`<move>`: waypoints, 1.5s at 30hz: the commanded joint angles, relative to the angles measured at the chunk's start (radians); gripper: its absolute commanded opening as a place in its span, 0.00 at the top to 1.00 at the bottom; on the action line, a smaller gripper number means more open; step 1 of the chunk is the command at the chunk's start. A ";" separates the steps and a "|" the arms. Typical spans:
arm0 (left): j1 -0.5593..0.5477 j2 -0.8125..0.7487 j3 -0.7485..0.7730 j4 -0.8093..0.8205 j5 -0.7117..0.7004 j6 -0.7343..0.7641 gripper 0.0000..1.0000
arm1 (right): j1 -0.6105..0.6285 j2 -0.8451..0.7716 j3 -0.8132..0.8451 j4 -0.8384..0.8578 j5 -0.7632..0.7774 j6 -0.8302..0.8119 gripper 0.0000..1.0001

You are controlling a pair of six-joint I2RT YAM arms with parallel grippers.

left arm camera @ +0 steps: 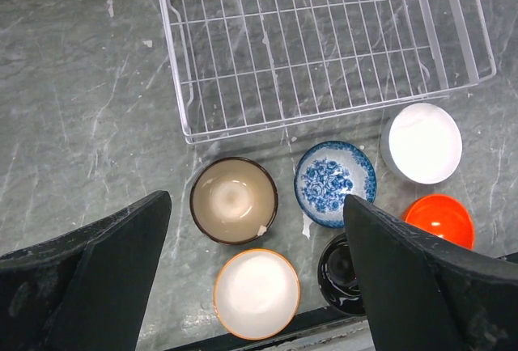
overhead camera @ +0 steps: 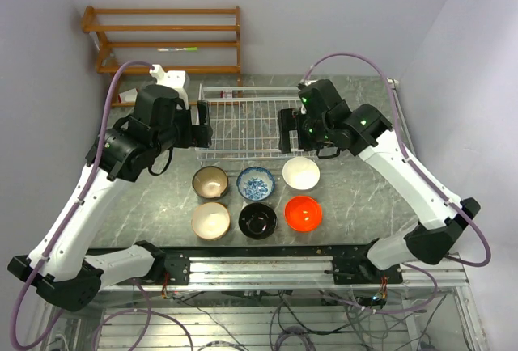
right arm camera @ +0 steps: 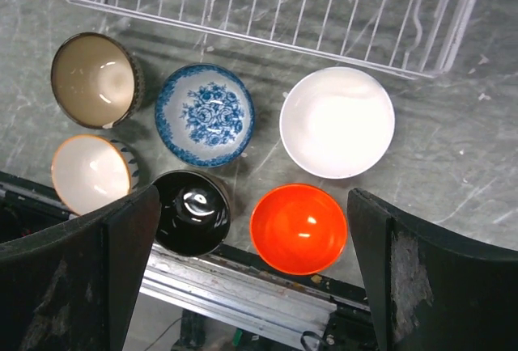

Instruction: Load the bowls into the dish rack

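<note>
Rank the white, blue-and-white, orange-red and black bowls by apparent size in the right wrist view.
1. white bowl, largest.
2. blue-and-white bowl and orange-red bowl: they look about alike, so not ranked.
3. black bowl, smallest.

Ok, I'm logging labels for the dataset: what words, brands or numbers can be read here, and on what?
None can be read.
The pen-like stick on the wooden shelf is too small to show any print.
The blue-and-white bowl carries only a flower pattern, no letters.
</note>
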 commanded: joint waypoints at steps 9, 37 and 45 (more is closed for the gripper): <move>-0.005 0.013 0.049 -0.015 -0.033 0.062 0.01 | 0.001 -0.033 0.013 -0.076 0.054 -0.036 0.00; -0.006 -0.047 0.012 -0.035 -0.039 0.001 0.01 | 0.000 0.073 -0.442 0.346 -0.104 -0.220 0.43; -0.006 -0.051 0.010 -0.048 -0.054 0.015 0.01 | 0.000 0.177 -0.479 0.393 -0.078 -0.259 0.49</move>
